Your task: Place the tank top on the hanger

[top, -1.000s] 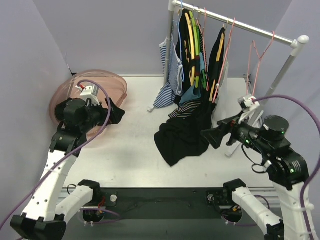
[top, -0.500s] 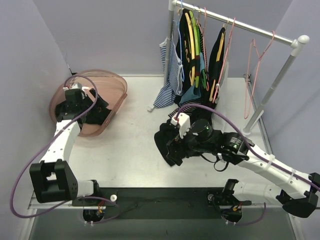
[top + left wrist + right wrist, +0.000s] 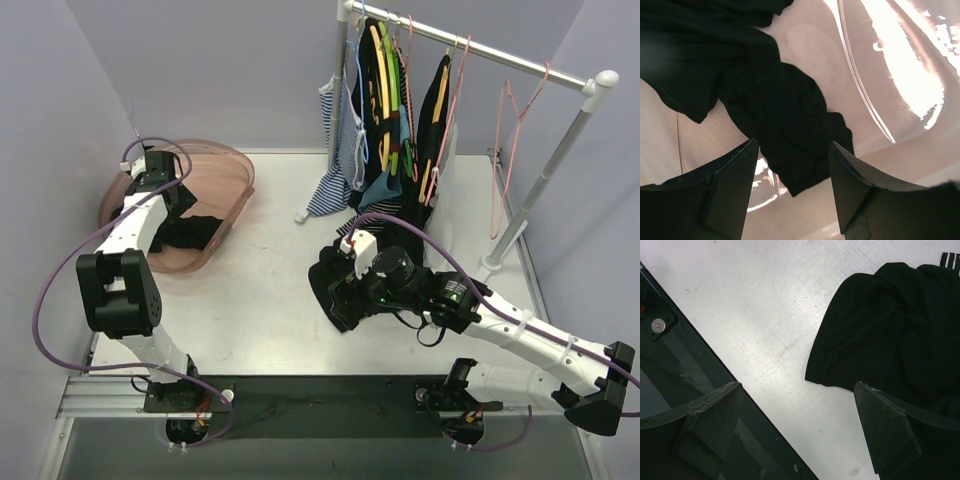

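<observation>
Two grippers, both empty. The left gripper (image 3: 792, 150) hangs inside the pink basket (image 3: 235, 165) with its jaws parted to a moderate gap. It is directly above the tank top (image 3: 785, 115), which lies crumpled on the basket floor; no contact is visible. The right gripper (image 3: 797, 390) is spread wide over the table (image 3: 765, 315), beside the edge of the larger black garment (image 3: 890, 330), gripping nothing. The hanger (image 3: 493, 200) hangs bare on the rail (image 3: 480, 48), well apart from the basket.

Step in hand, as judged: picking the top out of the basket. Recommended:
- Descend straight onto the raised fold between the fingers.
- Close near a strap or hem rather than on a bunched mass.
- Lift clear of the basket wall before travelling.

Strap positions cannot be made out from the wrist view. The right arm should avoid the larger garment.
</observation>
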